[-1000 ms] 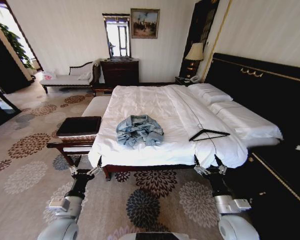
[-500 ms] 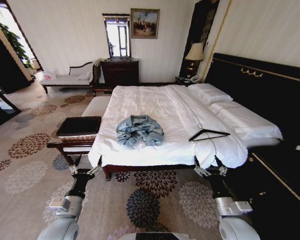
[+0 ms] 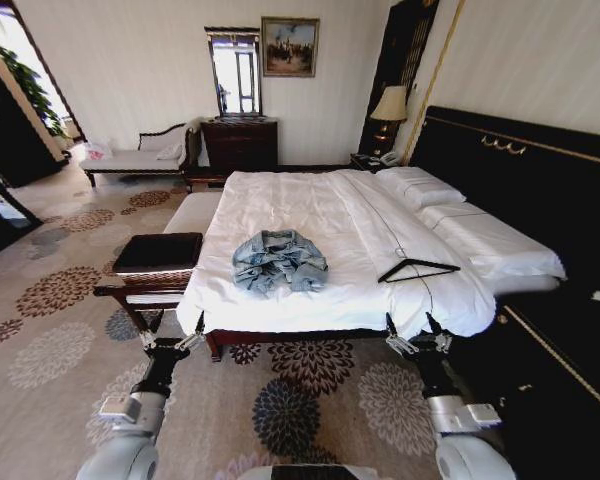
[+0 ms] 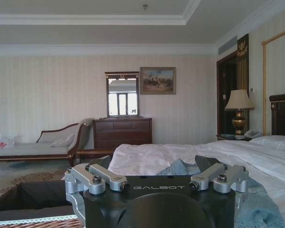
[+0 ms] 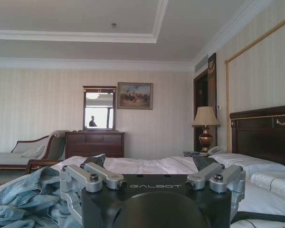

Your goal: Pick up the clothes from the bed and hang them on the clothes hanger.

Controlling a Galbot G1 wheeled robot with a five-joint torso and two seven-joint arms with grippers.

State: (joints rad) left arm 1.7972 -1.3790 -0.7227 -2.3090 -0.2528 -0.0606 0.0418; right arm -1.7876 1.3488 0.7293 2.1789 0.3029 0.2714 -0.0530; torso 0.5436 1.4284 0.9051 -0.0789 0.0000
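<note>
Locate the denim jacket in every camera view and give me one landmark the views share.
Head view: the denim jacket lies crumpled on the bed, near its foot edge, left of the black hanger.
Left wrist view: its blue folds show behind the left gripper, toward the lamp side.
Right wrist view: it lies beside the right gripper, toward the chaise side.
Shared landmark: the framed painting beside the mirror.

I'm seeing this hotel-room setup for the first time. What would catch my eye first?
A crumpled light-blue denim jacket sits alone on the white quilt of the wide bed, near its foot. To its right, a thin black hanger lies flat on the quilt. Below the bed's near edge, the left gripper and right gripper are both open and apart from either item.
</note>
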